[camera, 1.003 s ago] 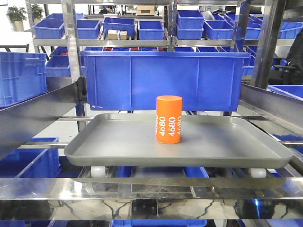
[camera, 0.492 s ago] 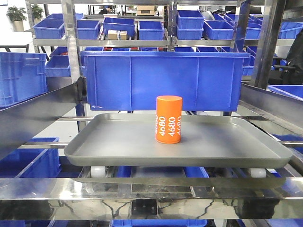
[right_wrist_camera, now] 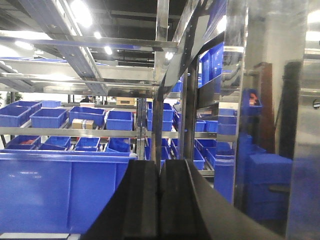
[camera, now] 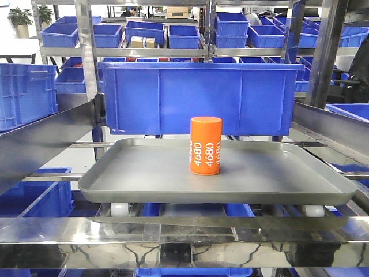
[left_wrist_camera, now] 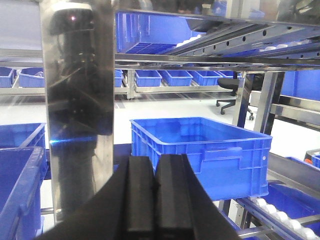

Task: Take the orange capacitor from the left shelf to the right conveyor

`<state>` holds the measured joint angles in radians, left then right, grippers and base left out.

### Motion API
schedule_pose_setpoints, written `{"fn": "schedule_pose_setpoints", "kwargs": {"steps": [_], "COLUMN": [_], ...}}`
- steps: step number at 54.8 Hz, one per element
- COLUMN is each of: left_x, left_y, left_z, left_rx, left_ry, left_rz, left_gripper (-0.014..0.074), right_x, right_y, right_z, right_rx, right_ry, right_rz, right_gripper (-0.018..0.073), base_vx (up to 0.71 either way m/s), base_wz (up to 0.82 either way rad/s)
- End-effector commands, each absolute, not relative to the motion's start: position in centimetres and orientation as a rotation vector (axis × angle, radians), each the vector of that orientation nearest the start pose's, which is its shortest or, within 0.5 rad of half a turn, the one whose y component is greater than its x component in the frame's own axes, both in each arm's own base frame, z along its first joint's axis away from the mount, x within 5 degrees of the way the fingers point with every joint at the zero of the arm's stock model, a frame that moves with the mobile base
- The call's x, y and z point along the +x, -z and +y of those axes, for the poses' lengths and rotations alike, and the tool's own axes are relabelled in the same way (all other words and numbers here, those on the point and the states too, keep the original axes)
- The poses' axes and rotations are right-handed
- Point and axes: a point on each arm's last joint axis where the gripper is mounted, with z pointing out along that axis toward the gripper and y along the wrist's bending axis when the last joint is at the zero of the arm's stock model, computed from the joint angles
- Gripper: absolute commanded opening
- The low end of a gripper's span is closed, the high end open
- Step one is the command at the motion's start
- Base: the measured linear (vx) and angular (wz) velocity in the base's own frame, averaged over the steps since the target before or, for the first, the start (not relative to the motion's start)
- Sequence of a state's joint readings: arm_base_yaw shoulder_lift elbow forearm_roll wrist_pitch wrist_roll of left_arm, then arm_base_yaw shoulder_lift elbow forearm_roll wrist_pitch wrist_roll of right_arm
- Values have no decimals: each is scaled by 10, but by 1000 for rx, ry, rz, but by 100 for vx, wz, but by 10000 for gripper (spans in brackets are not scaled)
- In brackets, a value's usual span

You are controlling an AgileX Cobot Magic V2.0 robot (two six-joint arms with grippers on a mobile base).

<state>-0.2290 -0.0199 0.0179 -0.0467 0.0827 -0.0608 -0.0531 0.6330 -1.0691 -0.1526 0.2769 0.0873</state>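
Note:
The orange capacitor (camera: 206,145) stands upright on a grey tray (camera: 144,173) on the shelf in the front view, white "4680" on its side. Neither gripper shows in the front view. In the left wrist view my left gripper (left_wrist_camera: 155,165) is shut and empty, its black fingers (left_wrist_camera: 139,195) pressed together, facing a blue bin. In the right wrist view my right gripper (right_wrist_camera: 159,167) is shut and empty, facing shelving. The capacitor is not in either wrist view. The right conveyor is out of view.
A large blue bin (camera: 199,95) stands right behind the tray. Steel shelf rails (camera: 40,144) slope at both sides and a steel bar (camera: 184,231) crosses in front. A steel post (left_wrist_camera: 77,100) stands close left of my left gripper, a blue bin (left_wrist_camera: 200,150) beyond it.

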Motion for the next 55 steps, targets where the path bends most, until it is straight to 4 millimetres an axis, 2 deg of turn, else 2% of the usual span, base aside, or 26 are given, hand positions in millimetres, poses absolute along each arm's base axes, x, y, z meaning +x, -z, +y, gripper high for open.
{"fn": "schedule_pose_setpoints", "kwargs": {"steps": [1,9,15,20,26,29,32,36,40,48,55], "left_x": [52,52,52,52,52,52,52,52,52,52,52], "left_y": [-218,-218,-218,-218,-218,-218,-218,-218,-218,-218,-218], "left_z": [-12,-12,-12,-12,-12,-12,-12,-12,-12,-12,-12], "left_rx": [86,86,86,86,86,86,86,86,86,86,86], "left_ry": [290,290,290,290,290,290,290,290,290,290,290], "left_rz": [1452,1452,1452,1452,1452,1452,1452,1452,1452,1452,1452], "left_gripper": [-6,-6,-6,-6,-6,-6,-6,-6,-6,-6,-6], "right_x": [83,83,83,83,83,82,82,82,92,120,141], "right_y": [-504,-504,-504,-504,-505,-506,-508,-508,-506,-495,-484], "right_z": [-8,-8,-8,-8,-7,-7,-7,-3,5,30,61], "right_rx": [17,16,16,16,14,12,22,61,37,-193,-405], "right_ry": [132,134,134,134,133,132,107,-26,-140,-160,-178], "right_rz": [1214,1215,1216,1214,1201,1186,1163,1159,1190,1279,1316], "right_gripper": [40,172,335,505,645,685,708,712,700,654,611], "base_vx": [0,0,0,0,0,0,0,0,0,0,0], "base_wz": [0,0,0,0,0,0,0,0,0,0,0]}}
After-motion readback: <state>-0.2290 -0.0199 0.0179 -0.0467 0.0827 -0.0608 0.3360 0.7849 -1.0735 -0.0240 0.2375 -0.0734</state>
